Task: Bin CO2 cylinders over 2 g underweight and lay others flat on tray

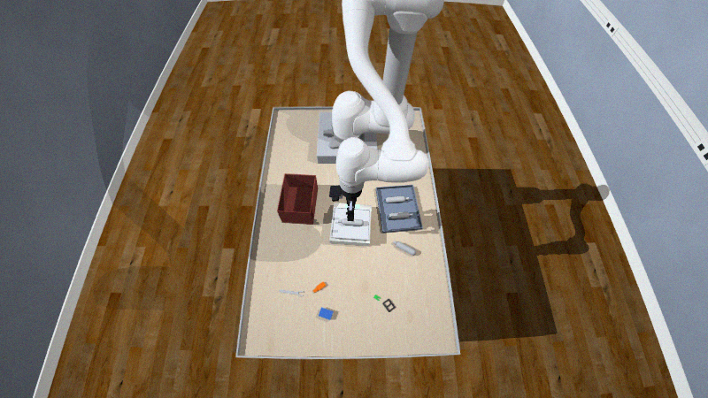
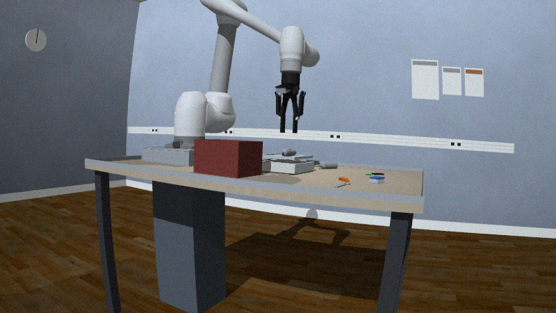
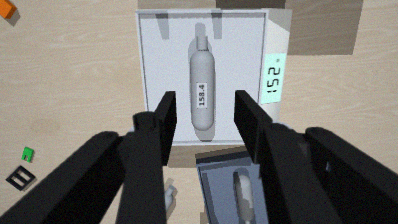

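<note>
A grey CO2 cylinder (image 1: 352, 223) (image 2: 288, 151) (image 3: 202, 92) stamped 158.4 lies flat on the white scale (image 1: 350, 241) (image 2: 291, 166) (image 3: 155, 60). The scale's display (image 3: 274, 77) reads 152. My gripper (image 1: 350, 211) (image 2: 288, 130) (image 3: 205, 106) hangs well above this cylinder, fingers apart and empty, one on each side of it in the wrist view. The dark red scrap bin (image 1: 296, 216) (image 2: 227, 157) stands left of the scale. The blue-grey tray (image 1: 383, 208) (image 3: 215, 175) on the right holds two cylinders (image 1: 396, 199) (image 1: 402, 216) lying flat. Another cylinder (image 1: 405, 248) (image 2: 328, 165) lies loose on the table in front of the tray.
The arm's grey base block (image 1: 324, 143) stands behind the scale. Near the table's front lie a small metal tool (image 1: 292, 293), an orange piece (image 1: 319, 287) (image 3: 7, 9), a blue block (image 1: 325, 313), a green piece (image 1: 377, 297) (image 3: 27, 154) and a black frame (image 1: 388, 305) (image 3: 20, 177).
</note>
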Available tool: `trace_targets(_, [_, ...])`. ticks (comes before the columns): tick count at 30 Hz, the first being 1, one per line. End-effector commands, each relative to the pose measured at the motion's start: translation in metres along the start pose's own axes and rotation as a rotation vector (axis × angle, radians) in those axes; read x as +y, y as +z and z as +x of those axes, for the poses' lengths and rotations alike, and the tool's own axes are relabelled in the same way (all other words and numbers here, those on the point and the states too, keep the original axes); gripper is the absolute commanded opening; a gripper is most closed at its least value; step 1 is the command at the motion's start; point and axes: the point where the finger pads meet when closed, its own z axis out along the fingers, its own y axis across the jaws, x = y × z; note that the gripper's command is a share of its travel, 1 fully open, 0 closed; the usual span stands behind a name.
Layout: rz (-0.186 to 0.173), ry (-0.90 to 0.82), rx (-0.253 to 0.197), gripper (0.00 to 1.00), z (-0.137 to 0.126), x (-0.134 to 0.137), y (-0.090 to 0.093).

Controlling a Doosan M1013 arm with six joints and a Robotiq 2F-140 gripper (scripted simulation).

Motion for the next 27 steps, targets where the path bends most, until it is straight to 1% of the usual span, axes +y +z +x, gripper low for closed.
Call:
trace_targets(1, [0.001,0.0,0.0,0.39,0.0,0.0,0.009])
trace_targets(6, [0.001,0.0,0.0,0.39,0.0,0.0,0.031])
trace_targets(8, [0.001,0.0,0.0,0.39,0.0,0.0,0.031])
trace_targets(14, [0.001,0.0,0.0,0.39,0.0,-0.001,0.057])
trace_targets(18, [0.001,0.0,0.0,0.39,-0.001,-0.001,0.071])
trace_targets(23, [0.001,0.0,0.0,0.39,-0.001,-0.001,0.082])
trace_targets(27, [0.001,0.0,0.0,0.39,-0.001,-0.001,0.085])
